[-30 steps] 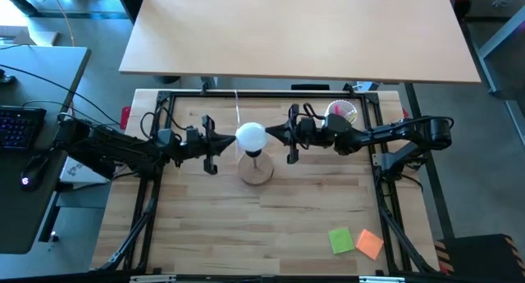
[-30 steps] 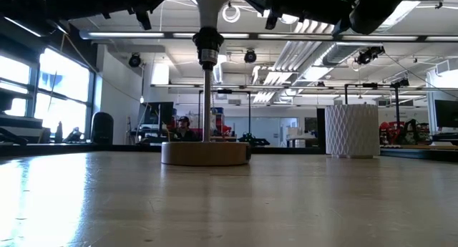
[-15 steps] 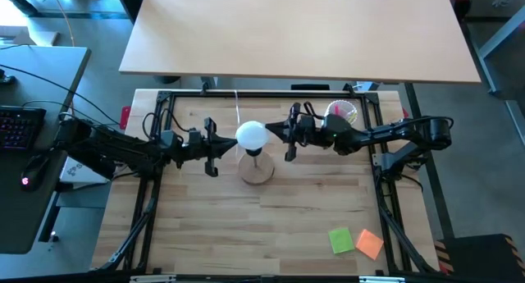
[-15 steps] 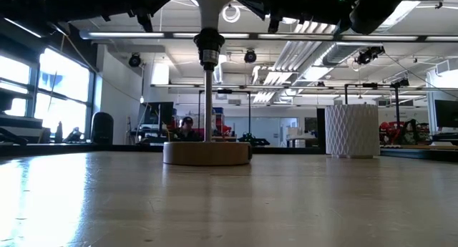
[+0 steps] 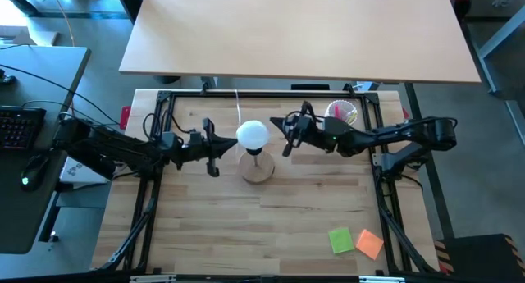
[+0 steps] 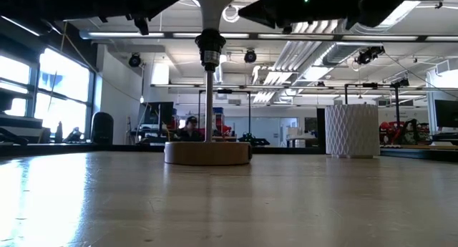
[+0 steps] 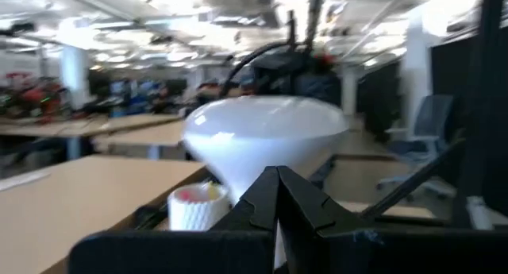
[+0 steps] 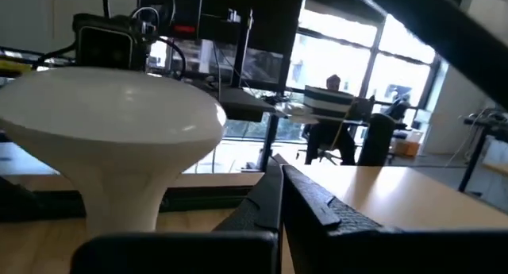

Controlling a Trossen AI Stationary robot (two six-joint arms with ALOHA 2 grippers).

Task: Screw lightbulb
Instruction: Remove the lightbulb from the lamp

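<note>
The left gripper [image 5: 220, 145] was held with its fingers pressed together on nothing, its tip just beside the small matte white lightbulb [image 5: 253, 134] on the left side. The right gripper [image 5: 281, 130] was likewise closed and empty, a little apart from the globe on the right. The bulb was seated upright in the black socket [image 6: 209, 45] atop the thin metal stem of the round wooden lamp base [image 5: 257, 169], its long axis vertical. Between the two tips it lay, with the left arm judged slightly the nearer. A white ribbed cup [image 5: 342, 112] stood behind the right arm.
</note>
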